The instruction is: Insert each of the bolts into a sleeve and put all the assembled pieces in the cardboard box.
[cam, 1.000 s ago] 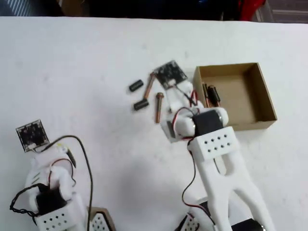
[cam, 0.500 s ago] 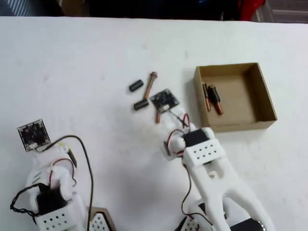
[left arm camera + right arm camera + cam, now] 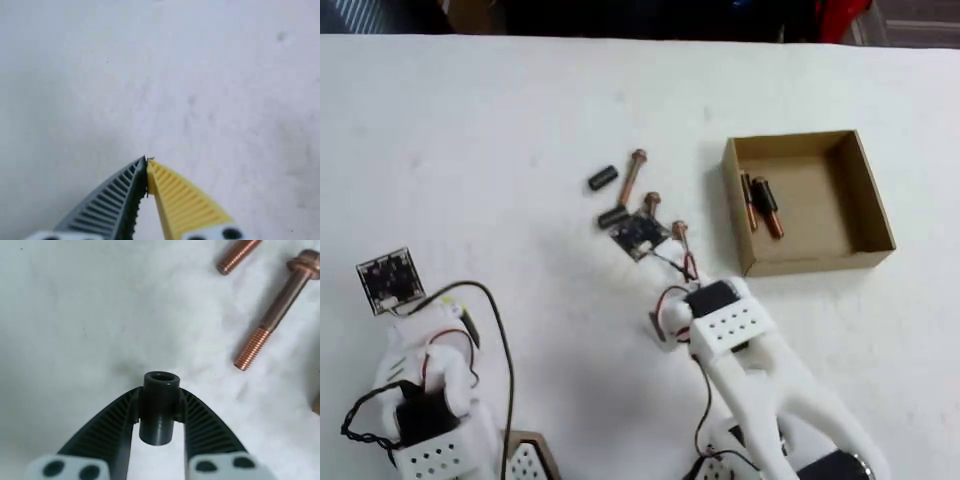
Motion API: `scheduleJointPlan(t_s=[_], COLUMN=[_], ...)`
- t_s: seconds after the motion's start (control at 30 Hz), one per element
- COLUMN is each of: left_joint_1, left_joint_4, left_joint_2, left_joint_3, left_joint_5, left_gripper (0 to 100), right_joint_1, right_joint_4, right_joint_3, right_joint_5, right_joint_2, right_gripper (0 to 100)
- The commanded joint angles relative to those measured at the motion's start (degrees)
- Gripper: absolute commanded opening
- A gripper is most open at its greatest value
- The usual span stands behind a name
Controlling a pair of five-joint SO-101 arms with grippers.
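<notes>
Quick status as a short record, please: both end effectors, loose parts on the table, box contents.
left end effector: shut, empty, over the white table
right end effector: shut on a black cylindrical sleeve
loose parts: two more black sleeves; long copper-coloured bolts beside them
brown cardboard box: two assembled pieces lying inside

Sleeve (image 3: 159, 410) black; bolts (image 3: 275, 311) copper. Left gripper (image 3: 146, 162): one finger grey, one yellow, both ridged. Cardboard box (image 3: 820, 262) brown, table (image 3: 470, 120) white.
</notes>
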Motion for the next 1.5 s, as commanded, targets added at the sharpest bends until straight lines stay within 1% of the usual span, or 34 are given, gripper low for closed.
scheduleJointPlan(t_s=[0.0, 0.23, 0.4, 0.87, 0.97, 1.07, 1.13, 1.2, 1.27, 1.33, 1.4, 1.47], left_joint_1=[1.1, 1.1, 1.1, 1.19, 1.19, 1.19, 1.19, 1.19, 1.27, 2.51, 4.26, 6.02], left_joint_4=[-2.02, -2.02, -2.02, -2.02, -2.02, -2.11, -2.11, -2.11, -2.11, -1.85, -2.02, -2.2], left_joint_2=[-0.48, -0.48, -0.48, -0.48, -0.48, -0.48, -0.48, -0.48, -0.48, -0.48, -0.48, -0.48], left_joint_3=[-0.35, -0.35, -0.35, -0.35, -0.35, -0.35, -0.35, -0.26, -0.26, -0.18, 0.97, 2.55], left_joint_5=[-0.53, -0.53, -0.53, -0.53, -0.53, -0.62, -0.62, -1.14, -5.71, -12.13, -18.02, -21.98], left_gripper=[2, 2, 2, 2, 2, 2, 2, 2, 2, 2, 2, 2], right_joint_1=[-0.13, -0.4, -0.57, -0.66, -0.66, -0.22, -0.13, -0.13, 0.13, 0.92, 2.51, 4.09], right_joint_4=[-2.95, -8.31, -8.31, -10.33, -10.07, -9.98, -9.89, -9.8, -9.36, -6.9, -2.59, 1.63], right_joint_3=[-0.79, -0.79, -1.05, -0.88, -0.88, -1.49, -2.2, -3.16, -4.75, -7.03, -10.02, -12.92], right_joint_5=[1.32, 1.76, 1.76, 1.85, 1.85, 1.85, 1.76, 1.67, 1.58, 1.49, 1.41, 1.41], right_joint_2=[2.15, 7.6, 12.35, 14.46, 14.37, 14.02, 14.02, 13.93, 13.93, 13.14, 10.86, 7.43], right_gripper=[2.2, 2.3, 9.8, 10.5, 9.6, 1.5, 2.8, 1.5, 1.8, 1.7, 1.7, 1.7])
